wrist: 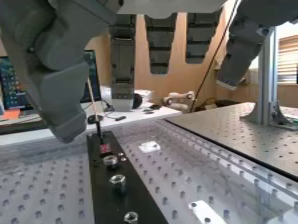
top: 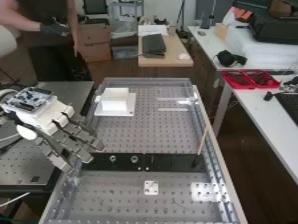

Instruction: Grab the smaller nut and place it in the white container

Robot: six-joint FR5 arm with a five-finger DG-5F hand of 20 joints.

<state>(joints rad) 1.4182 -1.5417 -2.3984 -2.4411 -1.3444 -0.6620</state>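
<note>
Robot hand: open, its fingers loosely extended and slanting down from the left of my high view, with nothing gripped that I can see; the hand sits beside the left end of the black bar, its fingertips close to that end, though I can't tell whether any of them touch it.
Smaller nut: standing on the bar; I pick it up in the wrist view as the closest of three round parts, out of the hand's hold.
Larger nut: upright on the bar, between the smaller nut and the bearing.
Bearing: next along the same row, apart from the larger nut.
Black bar: lying flat across the perforated counter, carrying the row of parts.
White container: resting on a flat white base toward the far left corner of the counter, well apart from the bar; I can't make out its inside.
Wooden stick: rising at a tilt from near the bar's right end.
White plate: flat on the counter, on the near side of the bar.
Red tray: on the side table, off to the right.
</note>
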